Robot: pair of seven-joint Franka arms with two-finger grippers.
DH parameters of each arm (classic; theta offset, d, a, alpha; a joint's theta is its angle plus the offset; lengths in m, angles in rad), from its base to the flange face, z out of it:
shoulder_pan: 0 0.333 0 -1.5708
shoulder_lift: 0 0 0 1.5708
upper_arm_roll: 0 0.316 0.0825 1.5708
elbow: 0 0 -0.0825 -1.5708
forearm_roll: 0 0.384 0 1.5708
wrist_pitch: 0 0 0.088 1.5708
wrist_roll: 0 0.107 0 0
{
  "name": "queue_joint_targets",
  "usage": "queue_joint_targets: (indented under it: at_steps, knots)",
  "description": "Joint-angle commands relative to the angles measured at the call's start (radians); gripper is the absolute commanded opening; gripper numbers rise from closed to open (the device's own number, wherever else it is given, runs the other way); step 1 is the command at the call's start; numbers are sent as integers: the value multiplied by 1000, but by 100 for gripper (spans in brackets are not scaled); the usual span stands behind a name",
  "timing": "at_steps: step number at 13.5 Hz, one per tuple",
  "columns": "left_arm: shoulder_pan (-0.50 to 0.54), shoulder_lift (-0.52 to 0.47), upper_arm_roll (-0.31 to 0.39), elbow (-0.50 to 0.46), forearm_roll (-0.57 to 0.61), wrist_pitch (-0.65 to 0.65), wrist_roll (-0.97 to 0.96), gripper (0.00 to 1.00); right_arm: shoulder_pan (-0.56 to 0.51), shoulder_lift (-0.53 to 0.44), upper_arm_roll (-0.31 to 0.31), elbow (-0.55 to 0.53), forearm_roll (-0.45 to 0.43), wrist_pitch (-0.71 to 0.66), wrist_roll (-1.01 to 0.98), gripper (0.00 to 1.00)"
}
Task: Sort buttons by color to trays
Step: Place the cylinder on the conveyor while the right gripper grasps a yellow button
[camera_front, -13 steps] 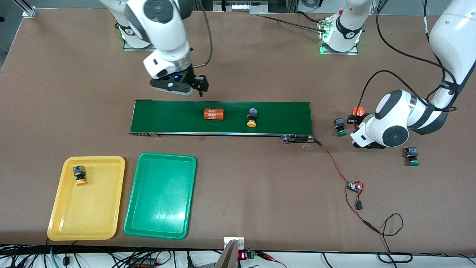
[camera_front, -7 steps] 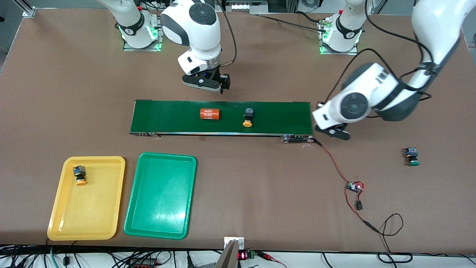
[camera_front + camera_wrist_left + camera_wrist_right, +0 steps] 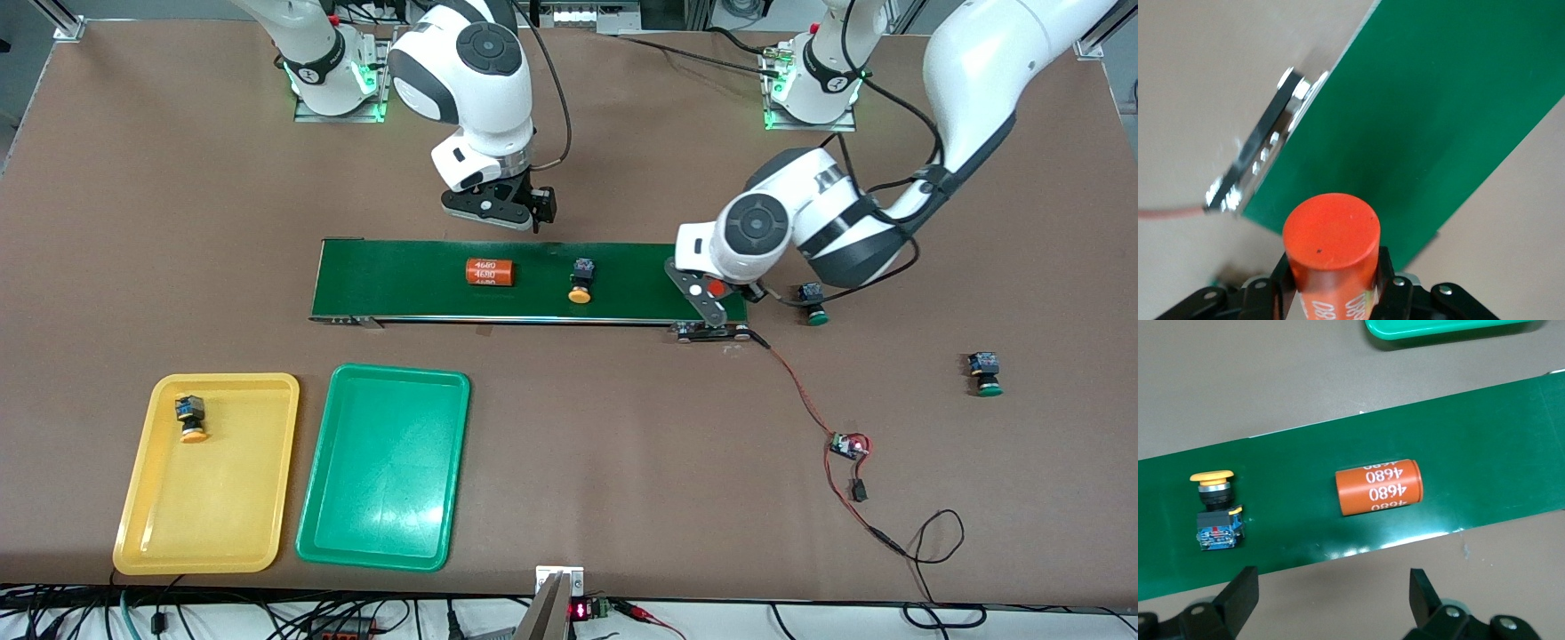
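One yellow-capped button (image 3: 580,283) (image 3: 1215,513) lies on the dark-green belt (image 3: 400,280), and another (image 3: 190,420) lies in the yellow tray (image 3: 231,533). The green tray (image 3: 382,524) beside it holds nothing. Two green-capped buttons (image 3: 812,304) (image 3: 985,373) sit on the table toward the left arm's end. My left gripper (image 3: 711,298) (image 3: 1331,267) is shut on an orange cylinder (image 3: 714,288) (image 3: 1331,240) over the belt's end. My right gripper (image 3: 498,209) (image 3: 1333,583) hangs open over bare table beside the belt's long edge, with nothing between its fingers.
A second orange cylinder with white print (image 3: 491,272) (image 3: 1379,487) lies on the belt beside the yellow-capped button. A small circuit board (image 3: 849,444) with red and black wires trails from the belt's metal bracket (image 3: 711,332) (image 3: 1265,153) toward the front camera.
My left arm swung from the table by the green-capped button to the belt's end, carrying the orange cylinder. My right gripper shifted toward the left arm's end. Cylinder and button on the belt drifted toward the right arm's end.
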Motion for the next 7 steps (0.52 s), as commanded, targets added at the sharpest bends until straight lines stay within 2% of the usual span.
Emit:
queue_joint_targets:
  at_steps: [1, 2, 4, 7]
  knots:
    - [-80, 2, 76, 4, 71, 42, 182, 33, 10, 7, -12, 13, -23, 16, 21, 100]
    - [-90, 1, 100, 2, 79, 62, 221, 41, 10, 7, -19, 13, -23, 36, 21, 100]
    - [-96, 1, 107, 2, 77, 58, 229, 100, 11, 7, -29, 13, -42, 76, 23, 100]
    - [-70, -21, 96, 17, 57, 39, 217, 100, 11, 13, -30, 13, -65, 107, 23, 100]
